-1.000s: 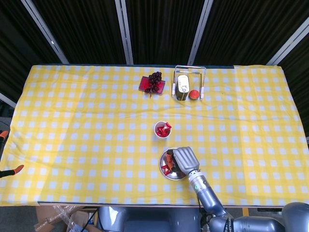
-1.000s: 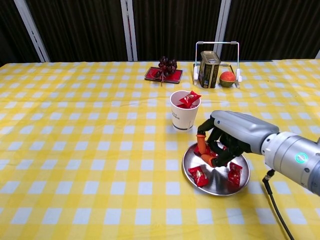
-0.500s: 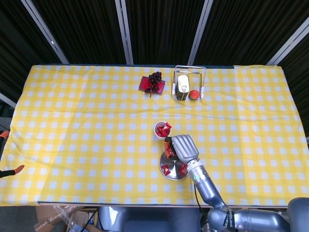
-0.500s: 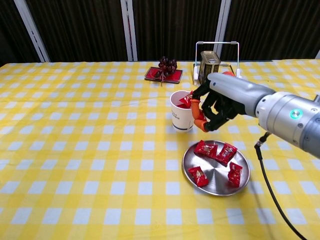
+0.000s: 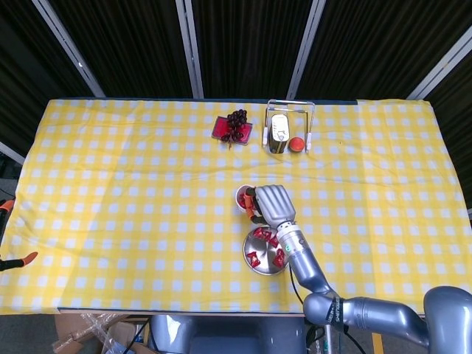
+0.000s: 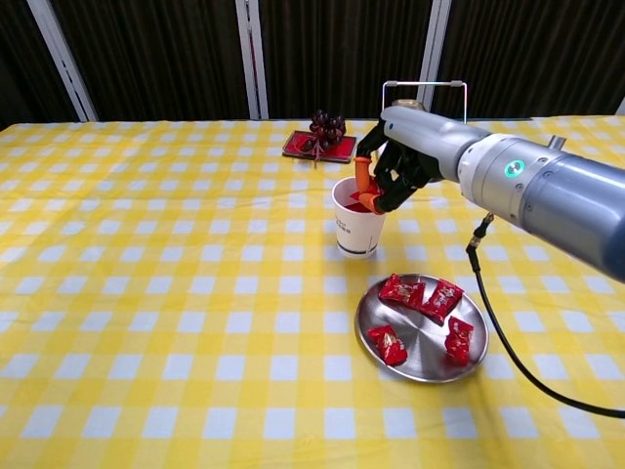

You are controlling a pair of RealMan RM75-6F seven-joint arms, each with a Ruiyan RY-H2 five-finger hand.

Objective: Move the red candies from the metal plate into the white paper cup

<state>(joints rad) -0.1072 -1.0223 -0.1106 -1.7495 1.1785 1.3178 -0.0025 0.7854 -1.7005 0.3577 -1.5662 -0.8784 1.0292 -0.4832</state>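
**Right hand at the cup, candies on the plate**

The table (image 5: 110, 192) is spread with a yellow and white checked cloth (image 6: 146, 293) and takes up most of both views. The right arm (image 6: 547, 195) comes in from the near right and reaches left across the middle of the table. Far behind the cup stands a wire rack (image 6: 425, 107) with a tin (image 5: 278, 133) inside it and a small orange ball (image 5: 296, 144) at its right end. Left of the rack lies a red tray (image 6: 319, 147) with a dark bunch of grapes (image 6: 327, 125) on it.

The plate (image 6: 422, 363) sits near the front edge, right of centre, with four red candies (image 6: 420, 293) lying on it: two touching at the far side, one at the left, one at the right. The cup (image 6: 357, 227) stands upright just beyond the plate, a little to its left.

The right hand (image 6: 389, 171) hovers over the cup's far right rim with its fingers (image 6: 363, 176) curled downward into the mouth. Something red shows at the fingertips there, but whether the hand pinches a candy or that candy already lies in the cup, I cannot tell. The left hand shows only at the far left edge of the head view.
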